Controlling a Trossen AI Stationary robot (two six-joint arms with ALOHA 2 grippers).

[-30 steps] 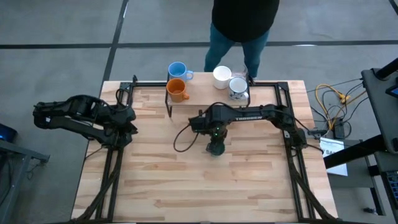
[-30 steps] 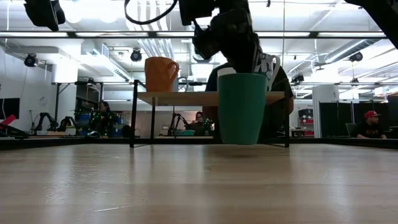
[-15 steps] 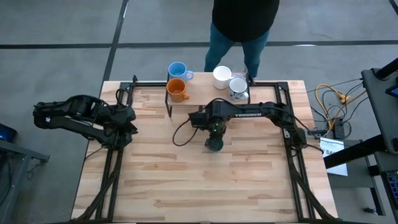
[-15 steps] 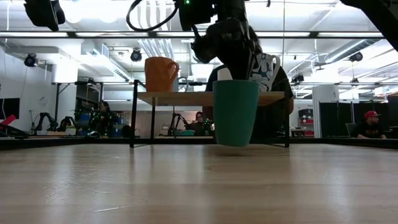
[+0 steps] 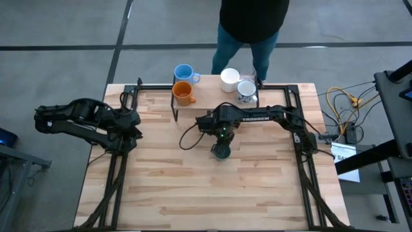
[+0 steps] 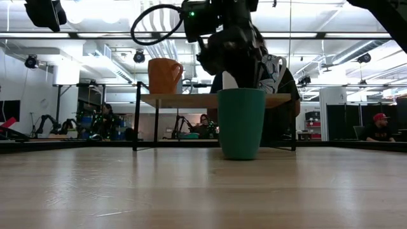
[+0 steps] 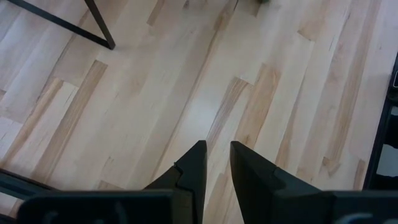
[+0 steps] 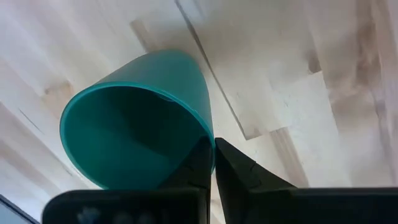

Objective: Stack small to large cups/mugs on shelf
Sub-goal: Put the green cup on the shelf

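The dark green cup [image 5: 221,152] stands upright near the table's middle, its base down at the tabletop [image 6: 241,156]. My right gripper [image 8: 213,155] comes down on it from above and is shut on its rim. The shelf [image 6: 191,100] stands at the table's far side. An orange mug [image 5: 183,94] sits at its left end and a grey-white patterned mug [image 5: 246,91] at its right. A light blue mug [image 5: 184,73] and a white mug [image 5: 230,78] show just beyond them. My left gripper [image 7: 216,155] waits open over bare wood at the table's left. My right gripper pinches the green cup's rim [image 8: 202,127] with one finger inside the cup and one outside. The fingers point down from above. The cup stays upright with its mouth up and its base at the table's surface; whether it bears on the wood I cannot tell.
A person in dark top and jeans [image 5: 251,29] stands just beyond the table's far edge, behind the shelf. Cables [image 5: 344,106] lie off the table's right side. Bare wooden tabletop [image 5: 212,193] lies toward the near edge.
My right gripper has come down with the green cup and drifted a little toward the table's left. The cup, lifted clear a second ago, has kept upright and now has its base at the tabletop. The gripper has stayed shut on the rim.
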